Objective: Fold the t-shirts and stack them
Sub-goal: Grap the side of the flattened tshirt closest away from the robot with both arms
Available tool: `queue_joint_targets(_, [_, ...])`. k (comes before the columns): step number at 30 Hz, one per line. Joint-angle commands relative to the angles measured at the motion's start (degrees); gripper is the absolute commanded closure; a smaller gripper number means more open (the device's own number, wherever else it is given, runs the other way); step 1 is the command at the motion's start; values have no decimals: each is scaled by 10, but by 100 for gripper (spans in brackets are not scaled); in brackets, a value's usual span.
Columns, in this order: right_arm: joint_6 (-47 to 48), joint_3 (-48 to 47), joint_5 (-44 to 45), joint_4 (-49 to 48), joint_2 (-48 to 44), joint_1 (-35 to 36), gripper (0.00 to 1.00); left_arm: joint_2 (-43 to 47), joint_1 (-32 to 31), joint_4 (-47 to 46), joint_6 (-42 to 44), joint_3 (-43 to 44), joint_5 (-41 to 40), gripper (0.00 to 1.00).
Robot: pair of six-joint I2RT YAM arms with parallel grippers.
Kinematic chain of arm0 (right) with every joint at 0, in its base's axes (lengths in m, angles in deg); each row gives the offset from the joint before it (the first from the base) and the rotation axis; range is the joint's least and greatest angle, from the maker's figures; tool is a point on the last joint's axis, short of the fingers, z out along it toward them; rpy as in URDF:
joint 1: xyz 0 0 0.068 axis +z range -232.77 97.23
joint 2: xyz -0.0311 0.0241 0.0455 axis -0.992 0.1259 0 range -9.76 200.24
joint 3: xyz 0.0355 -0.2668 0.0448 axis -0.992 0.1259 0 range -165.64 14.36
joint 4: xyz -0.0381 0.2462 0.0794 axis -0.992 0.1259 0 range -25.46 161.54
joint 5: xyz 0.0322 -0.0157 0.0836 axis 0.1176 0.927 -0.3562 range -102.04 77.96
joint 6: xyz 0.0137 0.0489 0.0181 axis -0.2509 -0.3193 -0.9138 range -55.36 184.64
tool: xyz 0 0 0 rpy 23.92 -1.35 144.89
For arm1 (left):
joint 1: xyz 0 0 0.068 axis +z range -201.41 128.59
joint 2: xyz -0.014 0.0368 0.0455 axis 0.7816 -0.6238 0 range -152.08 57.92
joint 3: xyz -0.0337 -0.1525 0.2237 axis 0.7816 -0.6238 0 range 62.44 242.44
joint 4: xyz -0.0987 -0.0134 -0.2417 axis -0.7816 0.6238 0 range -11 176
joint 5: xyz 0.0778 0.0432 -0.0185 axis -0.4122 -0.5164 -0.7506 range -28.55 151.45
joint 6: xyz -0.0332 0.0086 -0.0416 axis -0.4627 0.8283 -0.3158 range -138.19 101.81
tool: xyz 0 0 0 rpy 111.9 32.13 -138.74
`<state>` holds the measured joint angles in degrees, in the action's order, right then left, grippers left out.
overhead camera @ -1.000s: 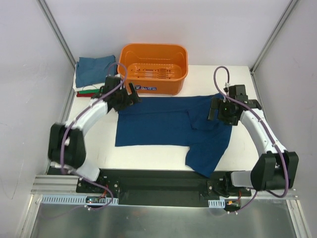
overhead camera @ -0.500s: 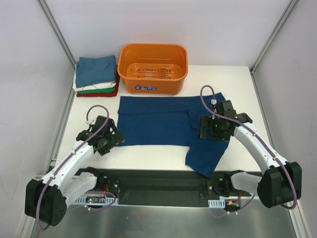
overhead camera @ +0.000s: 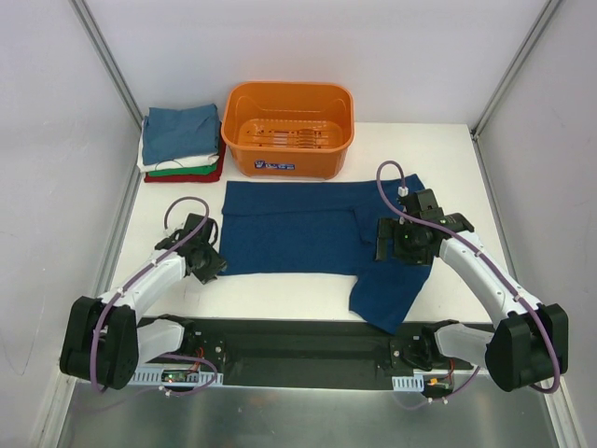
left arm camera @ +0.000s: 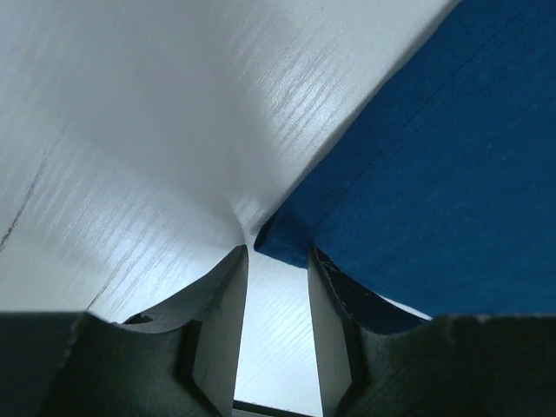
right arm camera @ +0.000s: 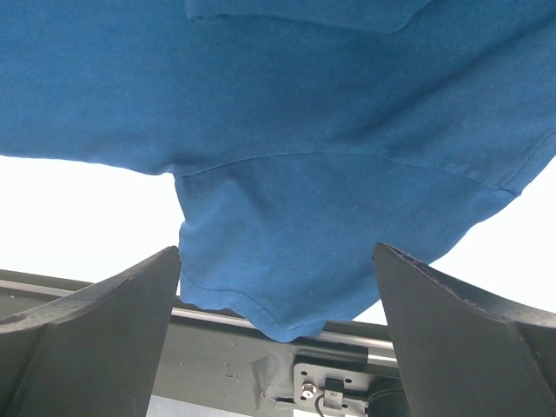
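While the left gripper (left arm camera: 276, 256), jaws narrowed but clamped on nothing yet, meets the near-left corner of the tee (overhead camera: 289, 229), the right gripper (right arm camera: 276, 252) hangs wide apart over a sleeve. The tee lies partly folded mid-table, with the folded tees (overhead camera: 182, 140) stacked beyond.

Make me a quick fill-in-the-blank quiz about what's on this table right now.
The basket is colored ____. The folded stack sits to the basket's ____. The right gripper is ____. The left gripper is at the partly folded shirt's near-left ____.
Answers: orange; left; open; corner.
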<state>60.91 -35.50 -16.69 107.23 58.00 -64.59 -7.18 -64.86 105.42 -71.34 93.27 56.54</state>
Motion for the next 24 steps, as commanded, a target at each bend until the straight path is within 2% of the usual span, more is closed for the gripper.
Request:
queue_joint_targets(1, [-10,-4,15,9,-5,5,3,-23,2,-17,-1,-10,-11,67])
queue_joint_targets(11, [-5,-5,5,41,-12,8,4,-77,5,-62,9,0,0,73])
queue_joint_targets(13, [-2,-8,8,55,-17,12,3,-82,5,-63,14,2,2,93])
queue_joint_targets(14, [-1,-10,8,63,-18,16,3,-82,5,-63,16,4,4,100])
queue_joint_targets(16, [4,-16,3,87,-23,30,3,-78,5,-63,22,4,10,100])
queue_joint_targets(19, [5,-29,4,135,-15,104,2,-57,5,-62,27,0,13,100])
queue_joint_targets(20, [-11,-31,10,147,-7,161,1,-51,5,-62,27,-2,14,100])
queue_joint_targets(22, [-32,-30,17,165,18,227,1,-38,5,-61,27,-3,16,100])
queue_joint_targets(23, [-48,-24,26,166,28,289,3,-36,5,-61,27,-2,17,100])
queue_joint_targets(24, [-76,-20,30,167,47,315,5,-34,6,-61,28,-2,18,100])
